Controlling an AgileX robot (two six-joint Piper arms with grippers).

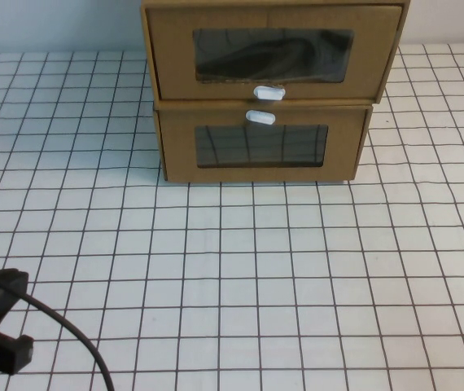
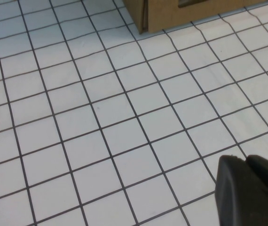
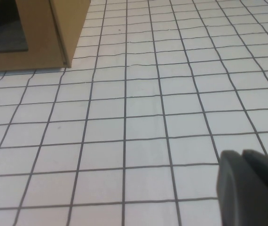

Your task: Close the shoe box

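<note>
The table [image 1: 232,277] fills most of the high view, a white sheet ruled with a dark grid, lying slightly rippled so that some lines waver; behind it runs a plain pale wall [image 1: 53,24]. At the far middle stand two cardboard boxes, one stacked on the other, both facing the robot so that either arm could reach their fronts. The shoe box [image 1: 273,49] is the upper one, and its drawer front appears to sit a little forward of the lower box [image 1: 260,147], which suggests it is not fully pushed home and needs a straight shove toward the wall. Something dark shows through its window, too dim to name. The left gripper [image 1: 12,318] hangs low at the near left edge of the table, well apart from the boxes, with a black cable [image 1: 69,334] trailing from it; whether it is released or clenched I cannot tell. The right gripper [image 3: 251,188] shows only in its own wrist view, over bare grid near the boxes' right corner, its state likewise unclear. Both look parked, no approach begun. Smallest is the white tab [image 1: 269,92] under the shoe box's window
</note>
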